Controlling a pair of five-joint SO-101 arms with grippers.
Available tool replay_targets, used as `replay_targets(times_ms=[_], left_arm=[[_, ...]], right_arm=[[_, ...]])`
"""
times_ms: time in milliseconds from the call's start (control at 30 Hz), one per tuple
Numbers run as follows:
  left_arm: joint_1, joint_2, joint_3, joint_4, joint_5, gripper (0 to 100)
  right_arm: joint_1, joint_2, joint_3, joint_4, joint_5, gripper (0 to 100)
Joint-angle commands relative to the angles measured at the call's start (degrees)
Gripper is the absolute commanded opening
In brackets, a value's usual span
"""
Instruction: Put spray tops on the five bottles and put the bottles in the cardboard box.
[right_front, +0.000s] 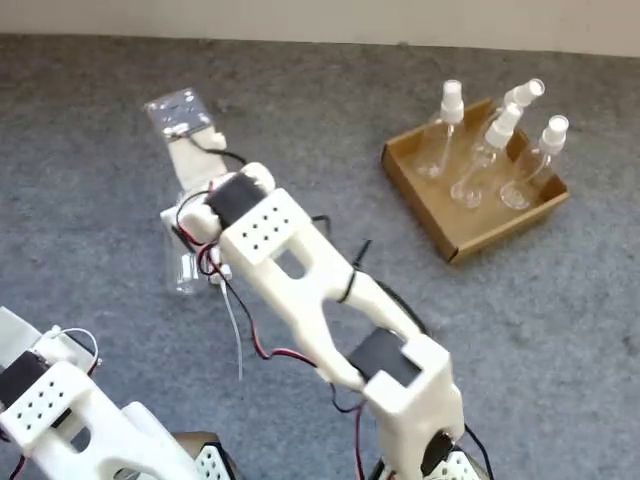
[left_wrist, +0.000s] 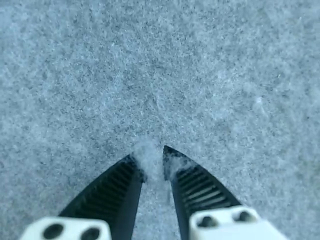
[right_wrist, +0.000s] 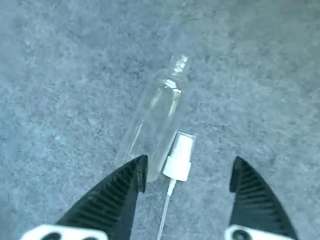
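Clear plastic bottle (right_wrist: 157, 117) lies on its side on the grey carpet (right_wrist: 60, 75) with no top on. Its base is just beyond one fingertip of the right gripper (right_wrist: 190, 165), and its threaded neck points away from the gripper. White spray top (right_wrist: 179, 159) lies loose against or just beside the bottle's flank, squarely between the gripper's fingers (right_wrist: 125, 190). Its thin dip tube (right_wrist: 165, 215) trails back toward the wrist.

Right gripper is spread wide and holds nothing. Left gripper (left_wrist: 150, 157) is all but closed, with a narrow slit between the tips. It is empty, with bare carpet beneath.

Handling, as judged:
- **Bottle:** it looks empty, so light. The wall is smooth and round, so it is likely to roll or squirt out of a pinch, and thin plastic may flex. Best hold is across the mid-body, square to its length.
- **Spray top:** small, stiff and light. Take it by the collar, not by the tube, which looks bendy and has to enter the neck first.

Cardboard box (right_front: 415, 195) sits well apart from the right gripper, with four topped bottles (right_front: 440, 140) leaning inside.
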Motion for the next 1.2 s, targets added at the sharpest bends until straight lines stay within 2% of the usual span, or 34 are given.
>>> replay_targets(times_ms=[0, 267, 767, 1167], left_arm=[[1.36, 0.04, -0.31, -1.14, -0.35, 0], [1.36, 0.04, -0.31, -1.14, -0.35, 0], [1.36, 0.04, -0.31, -1.14, -0.35, 0], [1.45, 0.04, -0.31, -1.32, -0.35, 0]], right_arm=[[-1.71, 3.30, -6.20, 0.31, -0.70, 28.6], [-2.07, 15.96, -17.45, 0.22, -0.70, 38.0], [-2.15, 40.92, -39.69, 0.84, -0.53, 37.9], [-1.98, 44.35, -42.07, 6.20, -0.35, 37.8]])
